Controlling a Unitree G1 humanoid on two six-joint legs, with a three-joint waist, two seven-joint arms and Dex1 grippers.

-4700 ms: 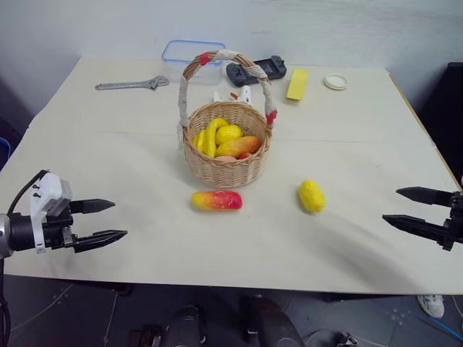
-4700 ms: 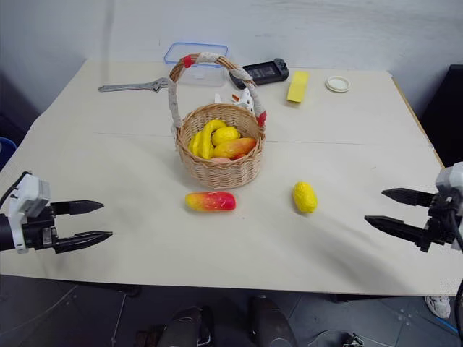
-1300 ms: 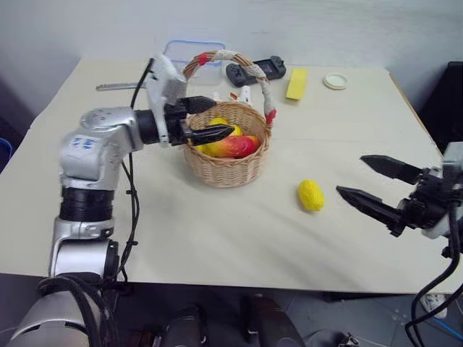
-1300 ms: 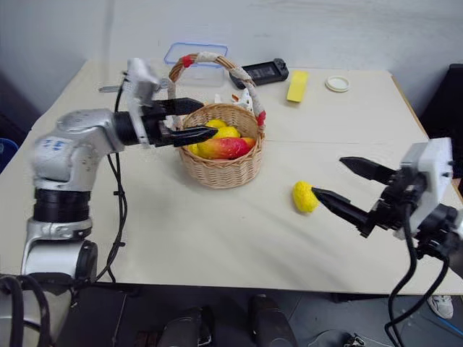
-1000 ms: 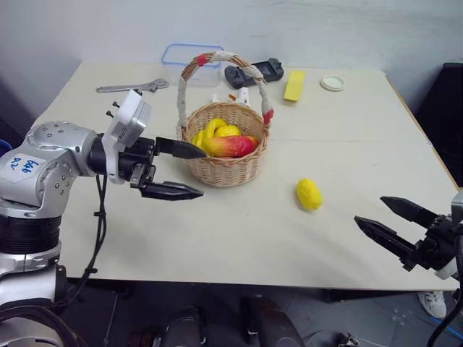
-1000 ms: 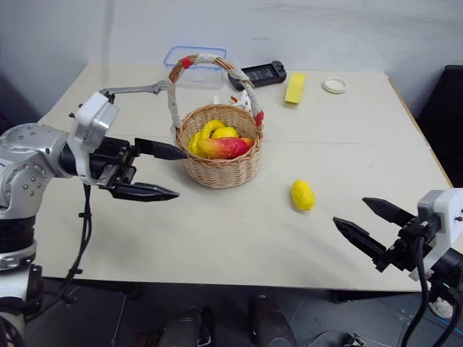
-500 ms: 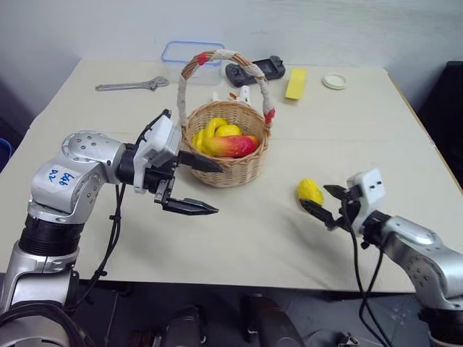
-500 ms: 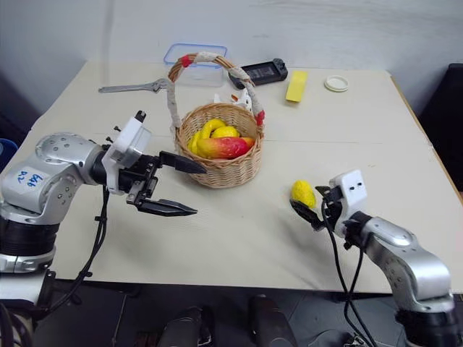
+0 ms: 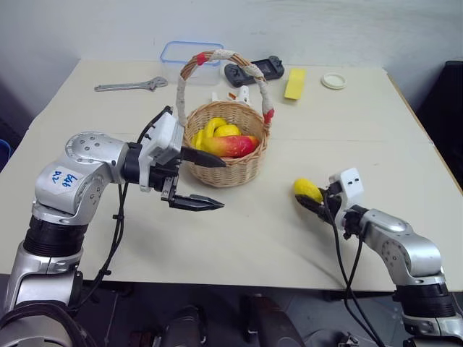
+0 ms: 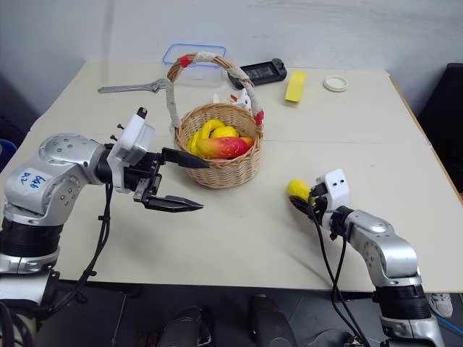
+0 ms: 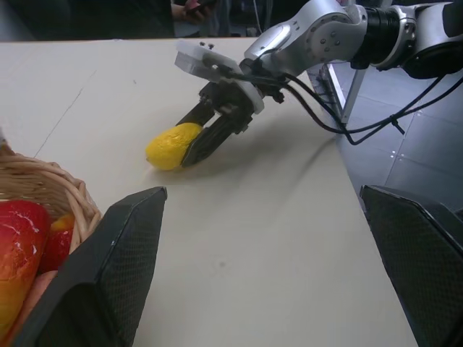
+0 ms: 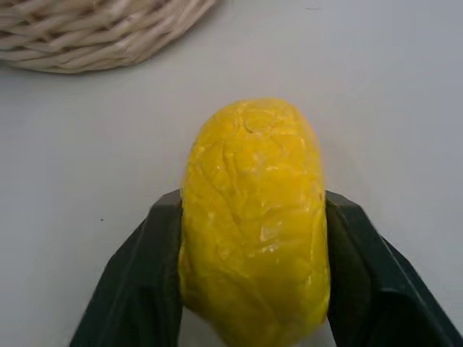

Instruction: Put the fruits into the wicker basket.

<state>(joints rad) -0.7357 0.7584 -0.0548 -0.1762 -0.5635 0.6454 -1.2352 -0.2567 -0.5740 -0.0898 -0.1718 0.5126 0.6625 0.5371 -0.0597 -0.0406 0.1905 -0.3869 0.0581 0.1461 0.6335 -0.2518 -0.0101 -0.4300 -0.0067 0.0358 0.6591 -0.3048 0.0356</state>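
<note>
The wicker basket (image 9: 226, 166) stands mid-table with a red-to-yellow mango (image 9: 233, 146), bananas (image 9: 205, 133) and other yellow fruits inside. To its right a bumpy yellow lemon (image 9: 307, 189) lies on the table, and my right gripper (image 9: 313, 198) is shut on it. In the right wrist view both black fingers (image 12: 141, 282) press against the sides of the lemon (image 12: 253, 217). My left gripper (image 9: 221, 184) hovers open and holds nothing, just left of the basket's front. The left wrist view shows the lemon (image 11: 172, 144) between the right gripper's fingers.
Behind the basket lie a wrench (image 9: 130, 85), a clear blue-rimmed box (image 9: 189, 50), a black game controller (image 9: 253, 70), a flat yellow block (image 9: 294, 83) and a white lid (image 9: 333, 81). The table's front edge is crossed by both arms.
My right arm has swung forward and left to the lemon, and its fingers have closed on it. The left gripper has stayed open beside the basket.
</note>
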